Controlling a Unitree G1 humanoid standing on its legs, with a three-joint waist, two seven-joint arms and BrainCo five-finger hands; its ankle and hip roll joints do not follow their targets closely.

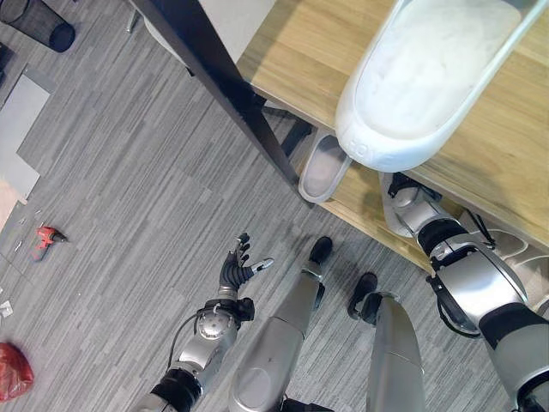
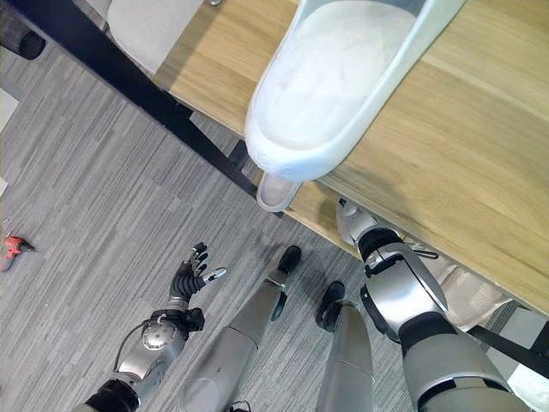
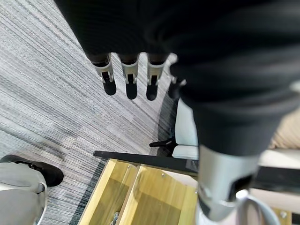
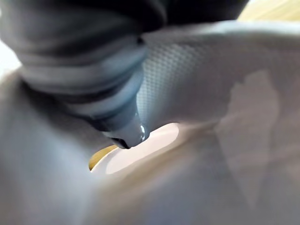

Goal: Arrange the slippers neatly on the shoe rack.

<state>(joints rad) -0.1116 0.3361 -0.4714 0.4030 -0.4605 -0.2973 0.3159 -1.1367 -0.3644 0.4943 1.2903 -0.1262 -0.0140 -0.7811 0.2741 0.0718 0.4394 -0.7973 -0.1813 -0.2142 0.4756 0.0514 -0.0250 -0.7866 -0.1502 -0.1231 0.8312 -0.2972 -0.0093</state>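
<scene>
Left hand fingers straight and slightly spread, holding nothing, hanging over the grey carpet floor beside the shoe rack. Right hand reaches under the rack's top board onto the lower shelf; its wrist view shows a finger inside a white slipper, but whether the fingers clamp it or lie straight cannot be told. A second white slipper sits on the lower shelf just left of that hand, heel at the shelf edge. A third, larger-looking white slipper lies on the wooden top of the shoe rack, overhanging its front edge. Black wire bin and red tool on the floor, well apart from the rack.
</scene>
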